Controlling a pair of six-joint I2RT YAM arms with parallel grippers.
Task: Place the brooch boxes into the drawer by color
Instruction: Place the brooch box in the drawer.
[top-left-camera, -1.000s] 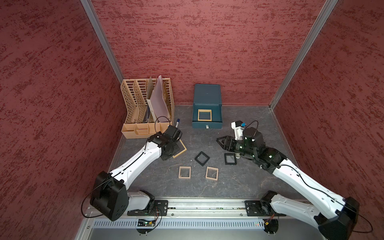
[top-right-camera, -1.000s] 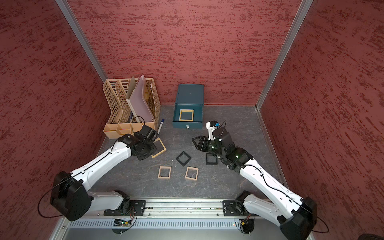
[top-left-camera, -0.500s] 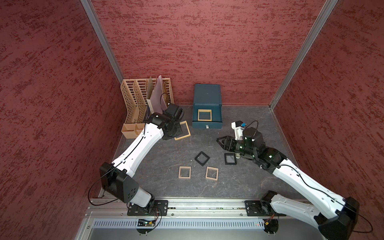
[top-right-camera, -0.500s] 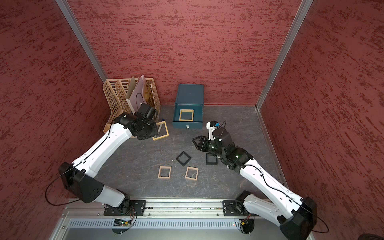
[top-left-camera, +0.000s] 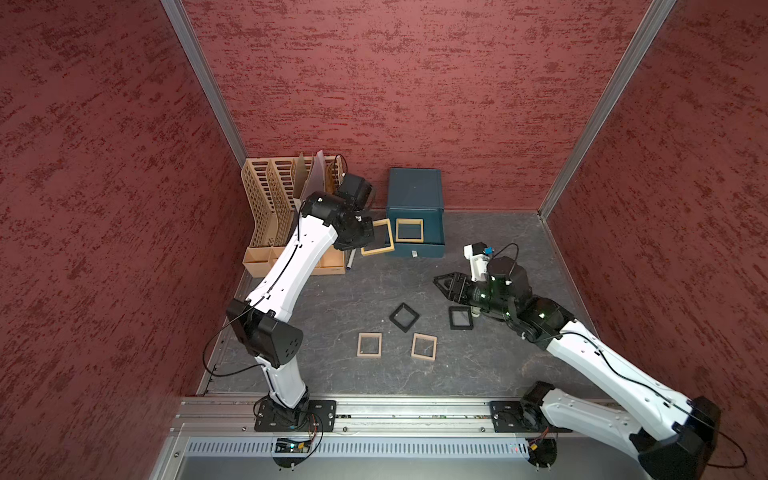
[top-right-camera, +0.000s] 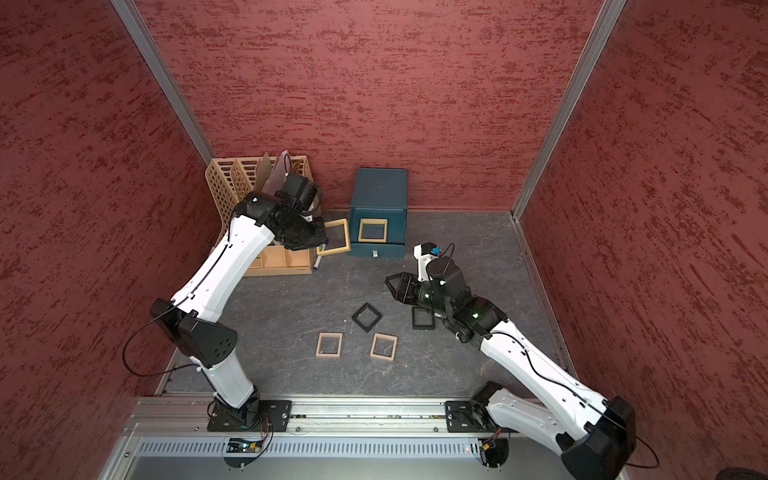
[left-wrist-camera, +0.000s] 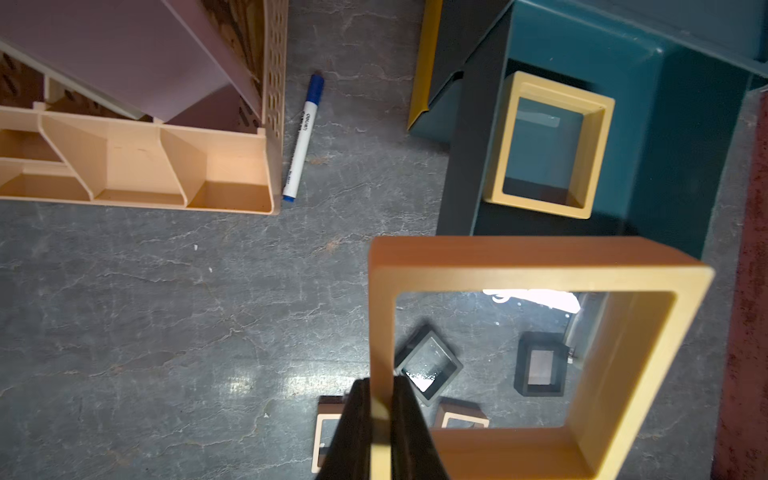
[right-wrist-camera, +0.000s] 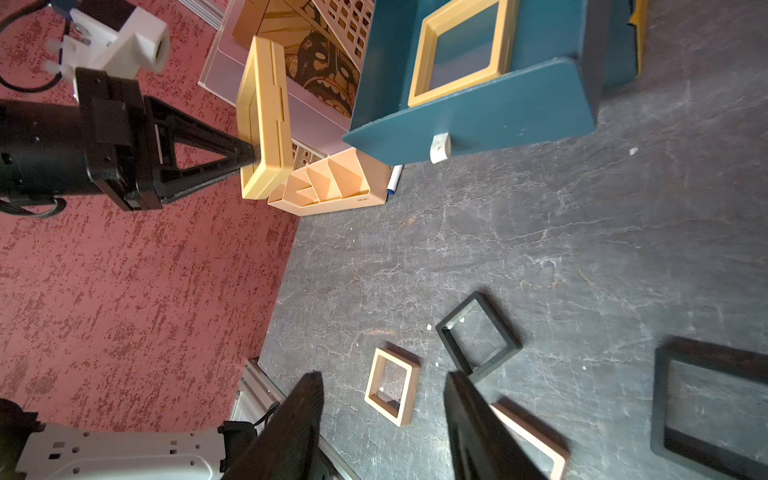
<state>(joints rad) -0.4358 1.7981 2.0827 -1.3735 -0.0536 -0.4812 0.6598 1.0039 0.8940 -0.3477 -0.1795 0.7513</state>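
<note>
Transport step of the colour sort, second mustard piece. The left gripper (left-wrist-camera: 380, 399) is clenched on one rail of a mustard-tan brooch box (left-wrist-camera: 519, 262), which it carries clear of the floor, tilted, just beside the teal drawer chest (top-left-camera: 415, 191) on the side facing the file rack (top-left-camera: 274, 208). One drawer (top-left-camera: 417, 249) of the chest stands pulled out, and the other mustard-tan box (top-left-camera: 409, 231) lies flat inside it, against the side nearer the held box. The right gripper (top-left-camera: 438, 282) hovers in front of the chest with jaws apart and nothing between them. Two black boxes (top-left-camera: 404, 317) (top-left-camera: 460, 318) and two pinkish-beige boxes (top-left-camera: 369, 345) (top-left-camera: 424, 346) lie on the floor, well apart from the chest, out in front of its drawer face.

Judged stage: one box of six is stowed and a second is on its way. The next move calls for carrying the held box across the drawer's near wall to the free part of the tray, levelling it, lowering it beside or onto its twin, then releasing. The narrow pinch on one rail may let the frame swing, so the rim wants clearance
</note>
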